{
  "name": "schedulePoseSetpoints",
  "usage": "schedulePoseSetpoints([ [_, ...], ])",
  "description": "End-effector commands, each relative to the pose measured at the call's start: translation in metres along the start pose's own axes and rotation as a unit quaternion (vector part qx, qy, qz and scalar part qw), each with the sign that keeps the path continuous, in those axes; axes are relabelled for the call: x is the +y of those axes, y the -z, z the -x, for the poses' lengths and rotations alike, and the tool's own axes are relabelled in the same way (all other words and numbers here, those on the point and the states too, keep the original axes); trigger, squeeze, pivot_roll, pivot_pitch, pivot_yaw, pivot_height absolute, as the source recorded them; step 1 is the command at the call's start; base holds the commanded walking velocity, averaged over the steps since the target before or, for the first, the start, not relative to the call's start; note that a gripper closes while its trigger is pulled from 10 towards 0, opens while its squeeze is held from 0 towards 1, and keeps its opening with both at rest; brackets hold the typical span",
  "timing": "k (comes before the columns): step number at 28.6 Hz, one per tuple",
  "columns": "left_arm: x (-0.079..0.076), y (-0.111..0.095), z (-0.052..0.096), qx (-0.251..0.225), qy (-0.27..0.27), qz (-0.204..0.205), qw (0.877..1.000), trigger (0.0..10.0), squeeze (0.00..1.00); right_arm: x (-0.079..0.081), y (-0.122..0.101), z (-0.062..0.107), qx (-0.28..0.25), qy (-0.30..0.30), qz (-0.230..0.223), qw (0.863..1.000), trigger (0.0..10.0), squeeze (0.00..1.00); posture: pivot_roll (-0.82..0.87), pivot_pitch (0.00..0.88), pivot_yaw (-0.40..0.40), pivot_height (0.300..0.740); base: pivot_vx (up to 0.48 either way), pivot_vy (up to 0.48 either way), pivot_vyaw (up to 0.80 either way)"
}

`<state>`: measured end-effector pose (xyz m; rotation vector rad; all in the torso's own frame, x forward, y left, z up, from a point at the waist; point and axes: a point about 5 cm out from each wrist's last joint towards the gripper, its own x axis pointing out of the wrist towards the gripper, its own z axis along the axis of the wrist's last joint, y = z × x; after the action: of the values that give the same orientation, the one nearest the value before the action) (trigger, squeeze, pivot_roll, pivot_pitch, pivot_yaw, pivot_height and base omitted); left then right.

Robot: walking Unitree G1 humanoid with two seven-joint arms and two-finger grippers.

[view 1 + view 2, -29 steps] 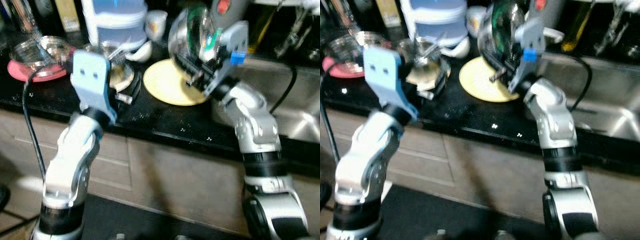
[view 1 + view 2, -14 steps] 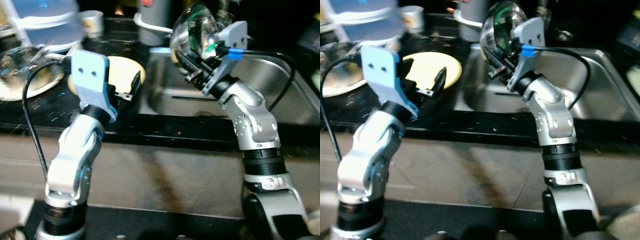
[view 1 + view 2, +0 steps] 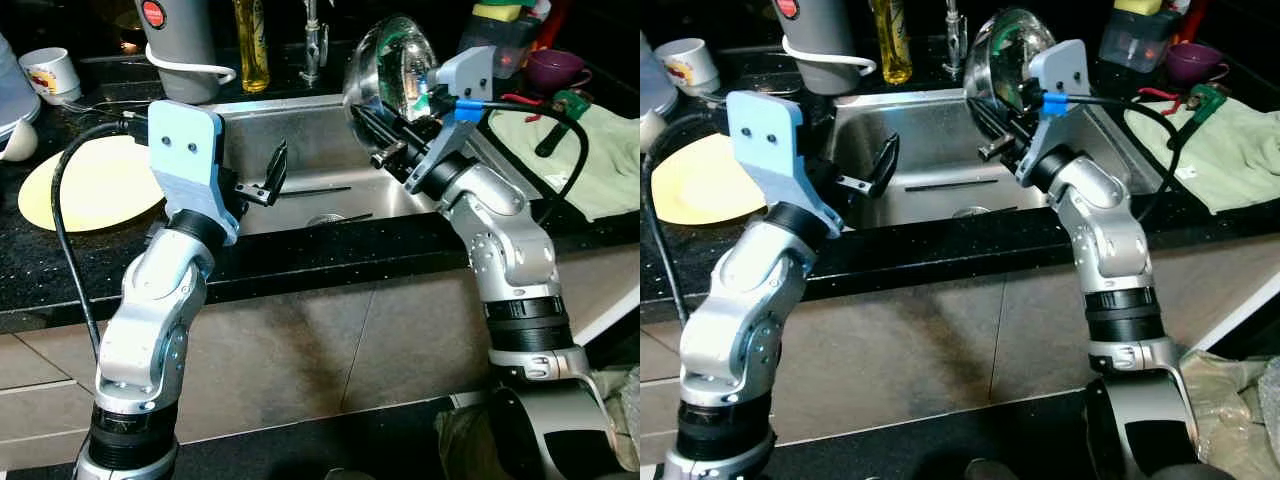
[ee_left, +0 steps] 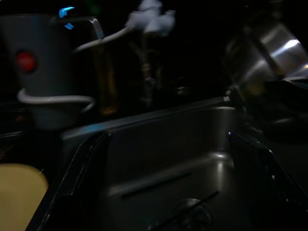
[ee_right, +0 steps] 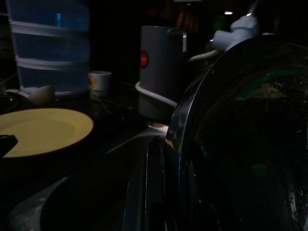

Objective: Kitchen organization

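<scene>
A shiny metal bowl with green residue inside stands tilted on its edge above the steel sink. My right gripper is shut on the bowl's rim, over the sink's right half. Above the sink's left half, my left gripper hangs open with nothing in it, its fingers spread wide in the left wrist view. A long thin utensil lies on the sink floor near the drain.
A yellow plate lies on the black counter left of the sink. Behind it stand a grey appliance with a red button, an oil bottle, a tap and a cup. A green towel covers the right counter.
The view has swung right from the cluttered counter to the sink. The right gripper has kept the bowl and both grippers now hang over the sink.
</scene>
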<state>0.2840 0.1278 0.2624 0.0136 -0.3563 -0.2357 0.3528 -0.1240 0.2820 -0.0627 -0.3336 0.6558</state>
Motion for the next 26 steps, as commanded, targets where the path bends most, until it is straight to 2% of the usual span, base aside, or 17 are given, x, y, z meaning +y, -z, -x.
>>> schedulePoseSetpoints([
  [1,0.0,0.002,0.001,0.005,-0.003,0.005,1.0,10.0,0.0,0.004,-0.006,-0.003,-0.009,-0.009,0.028,1.0,10.0,0.0,0.02,0.05,-0.028,0.74,0.0,0.0,0.0],
  [9,0.0,0.002,0.001,0.003,-0.007,0.009,1.0,10.0,0.0,0.011,-0.002,-0.011,0.001,-0.019,0.046,0.999,10.0,0.0,0.02,0.048,-0.031,0.74,0.0,0.0,0.0],
  [12,0.0,0.002,0.001,0.003,-0.009,0.01,1.0,10.0,0.0,0.018,0.004,-0.017,0.02,-0.029,0.075,0.997,10.0,0.0,0.02,0.048,-0.031,0.74,0.0,0.0,0.0],
  [14,0.0,0.002,-0.001,0.002,-0.01,0.003,1.0,10.0,0.0,0.024,0.009,-0.029,0.035,-0.039,0.086,0.995,10.0,0.0,0.03,0.045,-0.036,0.74,0.0,0.0,0.0],
  [18,0.0,0.001,-0.001,-0.001,-0.013,-0.008,1.0,10.0,0.0,0.029,0.01,-0.039,0.046,-0.052,0.096,0.993,10.0,0.0,0.03,0.045,-0.044,0.74,0.0,0.0,0.0],
  [21,0.004,-0.002,0.0,-0.003,-0.024,-0.018,1.0,10.0,0.0,0.033,0.023,-0.05,0.101,-0.068,0.13,0.984,10.0,0.0,0.04,0.049,-0.058,0.74,0.0,0.0,0.0],
  [22,0.004,-0.002,0.0,-0.003,-0.024,-0.018,1.0,10.0,0.0,0.033,0.023,-0.05,0.101,-0.068,0.13,0.984,10.0,0.0,0.04,0.049,-0.058,0.74,0.0,0.0,0.0],
  [26,0.006,-0.004,0.006,0.0,-0.036,-0.027,0.999,10.0,0.0,0.034,0.046,-0.063,0.212,-0.086,0.181,0.957,10.0,0.0,0.06,0.065,-0.085,0.74,0.0,0.0,0.0],
])
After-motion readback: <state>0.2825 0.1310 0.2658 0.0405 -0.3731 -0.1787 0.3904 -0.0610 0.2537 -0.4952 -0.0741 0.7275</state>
